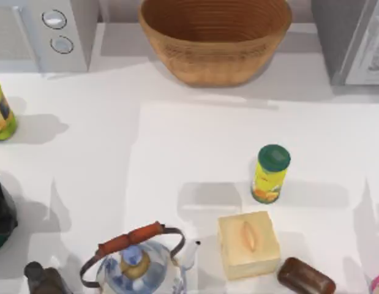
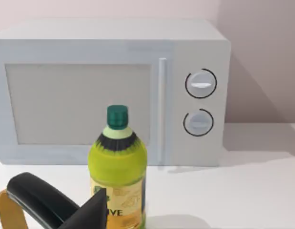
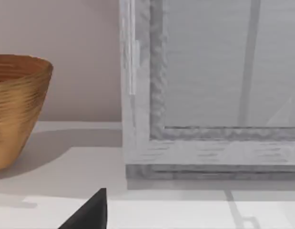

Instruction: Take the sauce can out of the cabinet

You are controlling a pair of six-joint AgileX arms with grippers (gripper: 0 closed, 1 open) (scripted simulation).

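White bench, cabinet (image 1: 351, 40) at its far right corner, front shut as far as I can judge. Sauce can presumably inside, hidden. I expect a light, stiff, slick metal cylinder, so grip mid-wall across the diameter. Can't tell either pincer's finger state. Right arm faces the cabinet, left arm faces the microwave (image 2: 114, 90).

The white surface (image 1: 195, 147) carries a microwave (image 1: 42, 33) far left, a basket (image 1: 215, 38) far centre, the cabinet (image 1: 351, 40) far right, a yellow canister (image 1: 270, 173) mid-right, and a kettle (image 1: 137, 263), box (image 1: 247, 244) and brown bar (image 1: 305, 277) near.
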